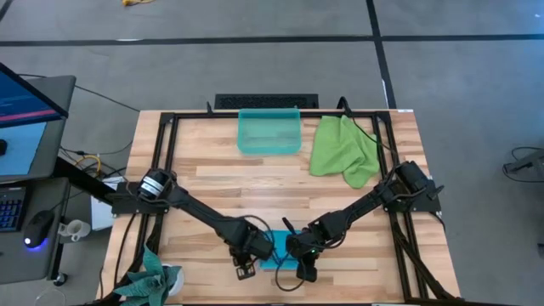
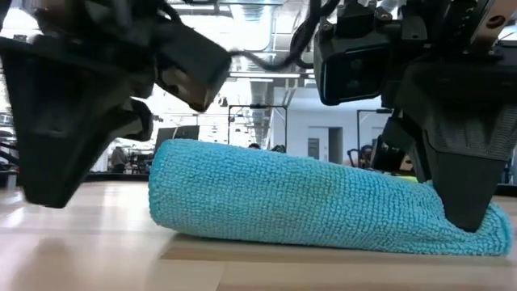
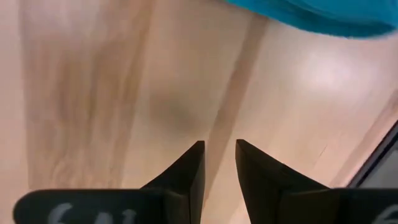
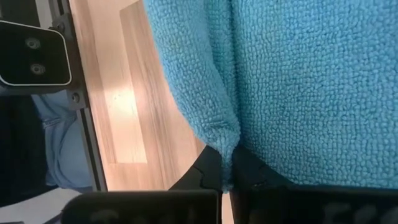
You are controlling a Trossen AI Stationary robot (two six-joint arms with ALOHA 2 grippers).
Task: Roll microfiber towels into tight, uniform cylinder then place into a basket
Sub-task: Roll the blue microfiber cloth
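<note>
On a pale wood table [image 1: 212, 178] framed by black rails, the basket [image 1: 269, 133] sits at the far edge with the green towel [image 1: 344, 150] crumpled just beside it, while the blue towel [image 2: 307, 198] lies folded at the near edge between both arms. The right gripper [image 4: 227, 180] is pinched tight on a fold at one end of the blue towel. The left gripper [image 3: 219, 158] hovers over bare wood just beside the blue towel, its fingers slightly parted and holding nothing.
</note>
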